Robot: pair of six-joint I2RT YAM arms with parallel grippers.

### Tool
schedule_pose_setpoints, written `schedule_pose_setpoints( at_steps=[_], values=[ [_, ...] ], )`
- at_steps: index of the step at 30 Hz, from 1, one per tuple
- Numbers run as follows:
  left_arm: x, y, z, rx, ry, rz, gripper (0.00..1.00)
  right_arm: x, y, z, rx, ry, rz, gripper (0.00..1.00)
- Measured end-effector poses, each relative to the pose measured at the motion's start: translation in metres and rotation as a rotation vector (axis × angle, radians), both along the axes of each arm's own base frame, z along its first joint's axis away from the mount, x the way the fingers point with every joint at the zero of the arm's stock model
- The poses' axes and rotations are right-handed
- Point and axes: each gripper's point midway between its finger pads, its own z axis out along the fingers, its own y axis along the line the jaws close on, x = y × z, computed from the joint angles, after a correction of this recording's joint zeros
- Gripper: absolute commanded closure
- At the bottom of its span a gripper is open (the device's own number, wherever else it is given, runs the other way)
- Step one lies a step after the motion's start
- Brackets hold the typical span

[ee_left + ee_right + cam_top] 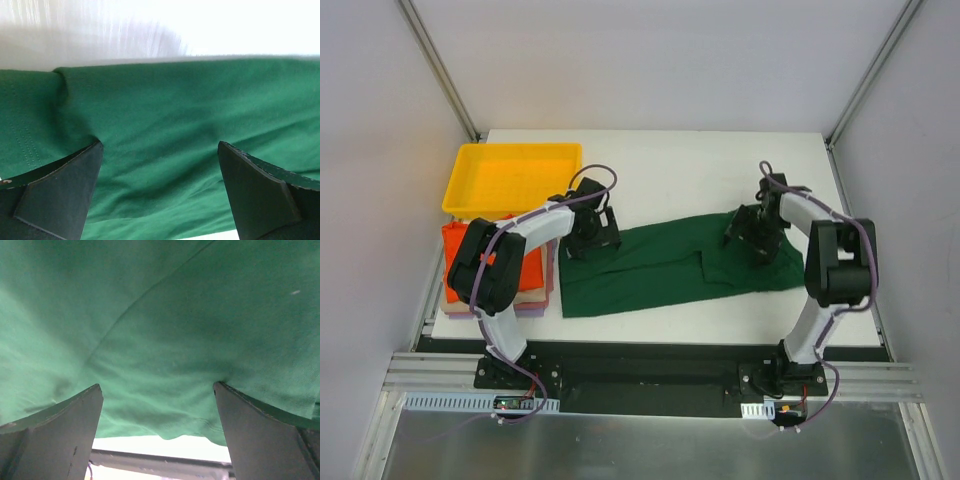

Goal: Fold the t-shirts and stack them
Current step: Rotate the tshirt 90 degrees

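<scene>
- Dark green cloth is your subject: the green t-shirt [660,265] lies spread across the middle of the table [700,170]. It runs from near the left-hand stack towards the right edge, with a fold already showing along its length.
- Your left gripper [592,235] sits over the shirt's far left corner. In the left wrist view the jaws stand wide apart with green cloth between them and nothing pinched.
- Your right gripper [752,235] sits over the far edge of the shirt towards the right. Its jaws are likewise spread wide over the cloth, with the hem and bare table just beyond them in the right wrist view.
- You look to be mid-fold on this shirt, both tools set on its far edge and ready to shift it.
- The next move, as I judge it, asks you to slide and turn the shirt on the table with both grippers still open. After that, catch all the layers, then lift evenly so the cloth doesn't skew or drag.
- The orange shirt [533,268] tops the stack by the left edge, with the left arm partly over it.
- The yellow tray [510,148] sits in the far left corner.
</scene>
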Motion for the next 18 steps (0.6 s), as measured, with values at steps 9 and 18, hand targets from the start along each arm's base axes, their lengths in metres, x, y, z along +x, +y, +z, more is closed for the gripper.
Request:
schedule_pose_setpoints(
  at_steps=[9, 18],
  values=[
    [-0.118, -0.053, 0.008, -0.070, 0.084, -0.188, 0.01, 0.204, 0.021, 0.017, 0.052, -0.168, 0.095, 0.04],
    [-0.120, -0.064, 0.074, -0.160, -0.123, -0.232, 0.01, 0.173, 0.036, 0.067, -0.028, -0.226, 0.207, 0.04]
  ],
)
